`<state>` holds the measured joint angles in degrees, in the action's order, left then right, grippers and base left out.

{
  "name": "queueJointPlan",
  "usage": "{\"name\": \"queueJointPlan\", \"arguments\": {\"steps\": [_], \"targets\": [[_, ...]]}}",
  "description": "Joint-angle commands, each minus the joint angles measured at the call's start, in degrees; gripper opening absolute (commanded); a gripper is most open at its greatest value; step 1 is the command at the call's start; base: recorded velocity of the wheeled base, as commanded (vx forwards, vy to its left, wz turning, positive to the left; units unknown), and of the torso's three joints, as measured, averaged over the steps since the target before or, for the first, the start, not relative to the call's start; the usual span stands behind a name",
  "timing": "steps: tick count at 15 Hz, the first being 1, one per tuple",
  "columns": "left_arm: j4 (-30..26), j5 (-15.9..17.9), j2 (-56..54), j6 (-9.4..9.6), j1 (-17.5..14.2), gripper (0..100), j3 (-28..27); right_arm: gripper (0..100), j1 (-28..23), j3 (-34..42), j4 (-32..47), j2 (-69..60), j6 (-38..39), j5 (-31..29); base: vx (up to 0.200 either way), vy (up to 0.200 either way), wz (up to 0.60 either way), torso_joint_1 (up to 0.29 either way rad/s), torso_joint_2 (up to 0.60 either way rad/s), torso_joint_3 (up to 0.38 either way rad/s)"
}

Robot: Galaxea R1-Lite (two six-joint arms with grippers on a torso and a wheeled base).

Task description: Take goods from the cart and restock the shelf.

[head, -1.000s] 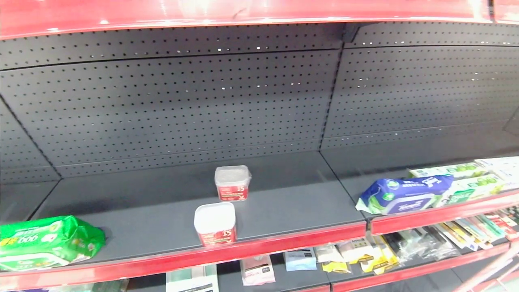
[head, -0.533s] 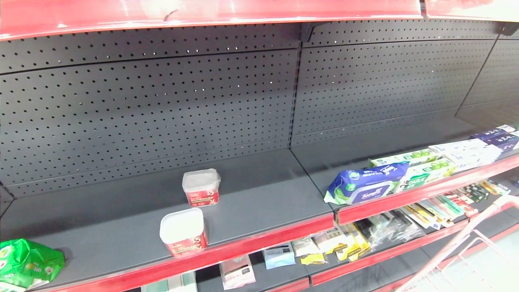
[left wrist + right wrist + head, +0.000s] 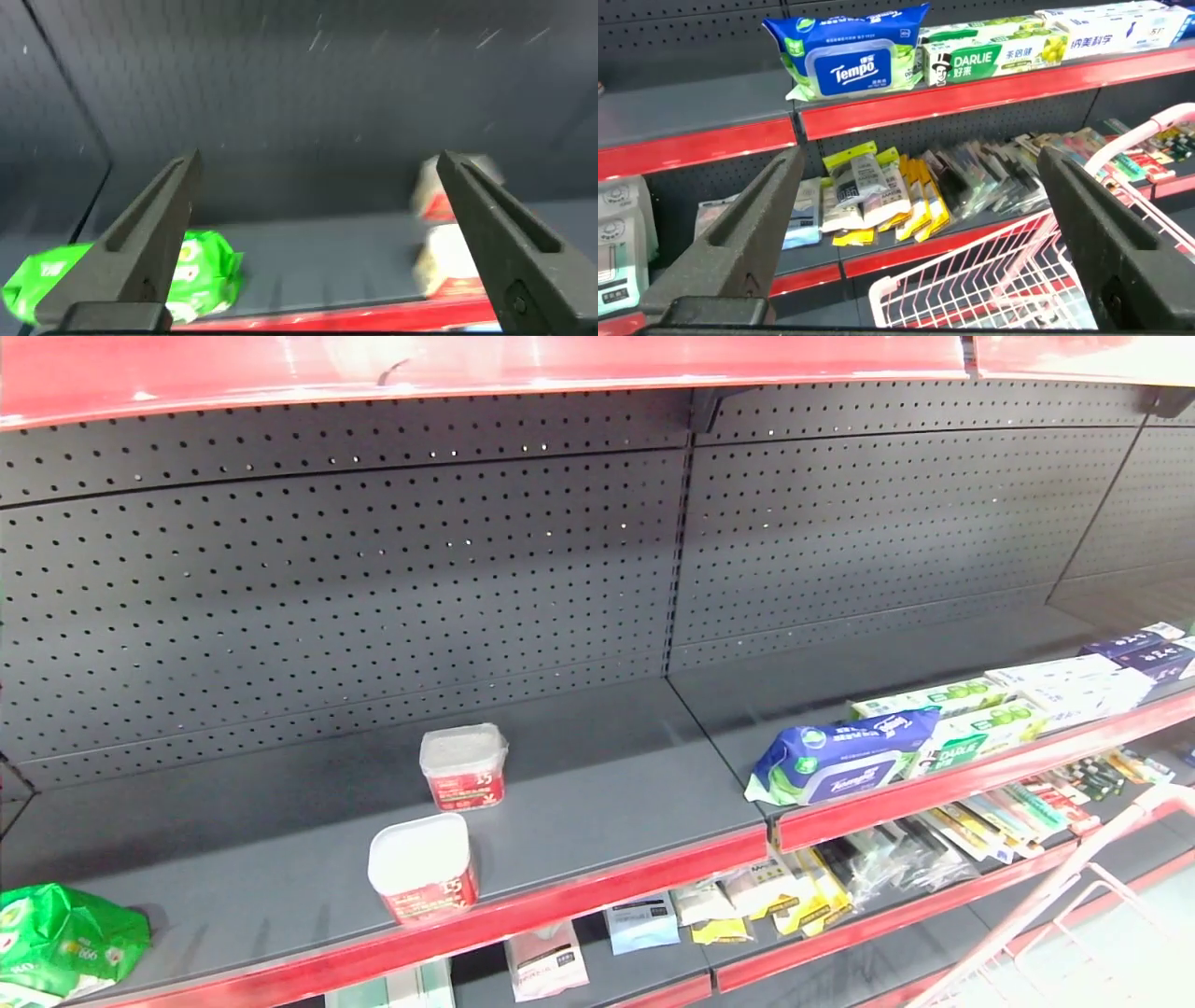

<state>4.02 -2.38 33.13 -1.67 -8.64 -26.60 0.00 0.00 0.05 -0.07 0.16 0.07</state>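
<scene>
Jaws wide on left gripper (image 3: 318, 233), right gripper (image 3: 920, 233); green pack (image 3: 65, 933), cart (image 3: 990, 280) cropped.

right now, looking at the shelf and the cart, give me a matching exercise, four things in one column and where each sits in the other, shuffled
Things
1. green pack
2. blue wipes pack
3. front red tub
4. cart

Places
A. standing at the front lip of the shelf, middle section
B. far left end of that shelf
C. low on the right, below the shelf boards
D. lying at the front of the right section, beside the green boxes

Pairs: 1-B, 2-D, 3-A, 4-C
</scene>
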Motion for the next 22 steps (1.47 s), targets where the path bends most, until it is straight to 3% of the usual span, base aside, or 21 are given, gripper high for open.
{"name": "queueJointPlan", "arguments": {"steps": [1, 3, 5, 8, 14, 15, 18, 22], "targets": [[-4.0, -4.0, 23.0, 0.44, 1.6, 100, -5.8, 100, 0.0, 0.0, 0.0, 0.1, 0.0, 0.0, 0.000, 0.000, 0.00, 0.000, 0.00, 0.000], [-8.3, -3.2, 24.8, 0.44, 5.7, 100, -5.4, 100, 0.0, 0.0, 0.0, 0.1, 0.0, 0.0, 0.000, 0.000, 0.00, 0.000, 0.00, 0.000], [-8.6, -2.2, 29.2, 0.09, 8.2, 100, -5.4, 100, 0.0, 0.0, 0.0, 0.1, 0.0, 0.0, 0.000, 0.000, 0.00, 0.000, 0.00, 0.000], [-8.4, -0.6, 34.0, 0.35, 9.7, 100, -6.4, 100, 0.0, 0.0, 0.0, 0.1, 0.0, 0.0, 0.000, 0.000, 0.00, 0.000, 0.00, 0.000], [-8.5, -1.2, 41.3, 0.53, 9.8, 100, -9.1, 100, 0.0, 0.0, 0.0, 0.1, 0.0, 0.0, 0.000, 0.000, 0.00, 0.000, 0.00, 0.000], [-8.6, -0.9, 42.5, 1.05, 9.9, 100, -9.1, 100, 0.0, 0.0, 0.0, 0.1, 0.0, 0.0, 0.000, 0.000, 0.00, 0.000, 0.00, 0.000], [-8.4, -1.1, 47.1, 5.63, 10.0, 100, -8.7, 100, 0.0, 0.0, 0.0, 0.1, 0.0, 0.0, 0.000, 0.000, 0.00, 0.000, 0.00, 0.000], [-8.3, -0.6, 51.2, 6.33, 13.1, 100, -8.9, 100, 0.0, 0.0, 0.0, 0.1, 0.0, 0.0, 0.000, 0.000, 0.00, 0.000, 0.00, 0.000]]}}
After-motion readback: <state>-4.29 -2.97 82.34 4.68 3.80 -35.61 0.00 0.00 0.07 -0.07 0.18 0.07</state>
